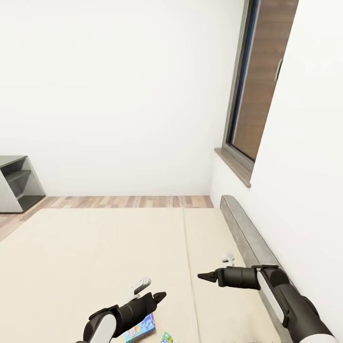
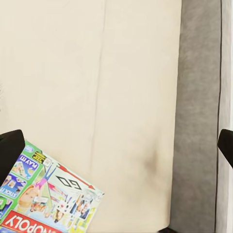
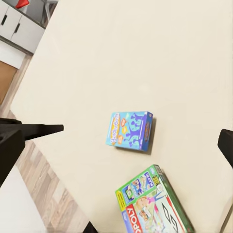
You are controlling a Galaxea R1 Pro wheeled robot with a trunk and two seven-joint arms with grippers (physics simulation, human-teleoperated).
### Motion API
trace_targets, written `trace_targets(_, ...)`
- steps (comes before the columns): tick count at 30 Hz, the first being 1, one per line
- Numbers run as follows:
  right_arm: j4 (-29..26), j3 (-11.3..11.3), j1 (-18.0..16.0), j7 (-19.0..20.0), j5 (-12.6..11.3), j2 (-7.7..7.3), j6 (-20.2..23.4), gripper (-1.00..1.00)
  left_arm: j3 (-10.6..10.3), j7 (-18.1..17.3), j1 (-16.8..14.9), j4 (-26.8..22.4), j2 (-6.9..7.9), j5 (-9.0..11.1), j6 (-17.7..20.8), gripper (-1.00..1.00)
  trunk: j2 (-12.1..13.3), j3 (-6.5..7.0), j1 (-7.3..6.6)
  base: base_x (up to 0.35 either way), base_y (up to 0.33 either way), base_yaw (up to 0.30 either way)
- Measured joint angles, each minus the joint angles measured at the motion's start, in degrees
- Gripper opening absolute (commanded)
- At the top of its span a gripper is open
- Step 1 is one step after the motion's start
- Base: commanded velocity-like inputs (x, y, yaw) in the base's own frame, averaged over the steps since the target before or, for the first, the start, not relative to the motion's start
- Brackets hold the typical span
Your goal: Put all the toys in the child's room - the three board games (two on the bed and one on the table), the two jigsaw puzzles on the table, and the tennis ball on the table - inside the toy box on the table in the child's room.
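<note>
Both arms hung over the bed [image 1: 95, 247], the left gripper [image 1: 159, 297] and right gripper [image 1: 205, 276] each with jaws spread and holding nothing. Two board games lay flat on the mattress near its side edge: the blue game box [image 3: 130, 130] farther in, the white-green game box [image 3: 153, 204] just beside it, nearer the edge. Both are thin and lie flush on soft bedding, so fingers would probably skid over a lid or nudge a box off the mattress before getting under it.

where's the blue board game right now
The blue board game lies flat on the bed, beside the green board game, under the left gripper in the head view.
</note>
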Motion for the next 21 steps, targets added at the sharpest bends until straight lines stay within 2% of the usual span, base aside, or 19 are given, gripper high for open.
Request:
trace_targets(5,0.0,0.3,-0.2,0.0,0.1,-0.07,1.0,1.0,0.0,0.0,0.0,0.0,0.03,0.0,0.1,1.0,0.0,-0.45,0.0,0.0,0.0,0.0)
trace_targets(11,0.0,0.5,-0.4,0.0,0.1,-0.12,4.2,1.0,0.0,-0.4,0.0,0.0,0.11,0.4,0.9,1.0,0.0,-1.0,0.0,0.0,0.0,0.0)
trace_targets(18,0.0,0.6,-0.5,0.1,0.2,-0.32,8.0,1.0,0.1,-2.0,0.0,0.0,0.58,3.1,3.6,1.0,0.0,-1.65,0.0,0.0,0.0,0.0)
trace_targets(21,0.0,0.6,-0.5,0.1,0.2,-0.45,9.1,1.0,0.0,-3.1,0.0,0.0,1.34,4.2,4.5,1.0,0.0,-1.93,0.0,0.0,0.0,0.0)
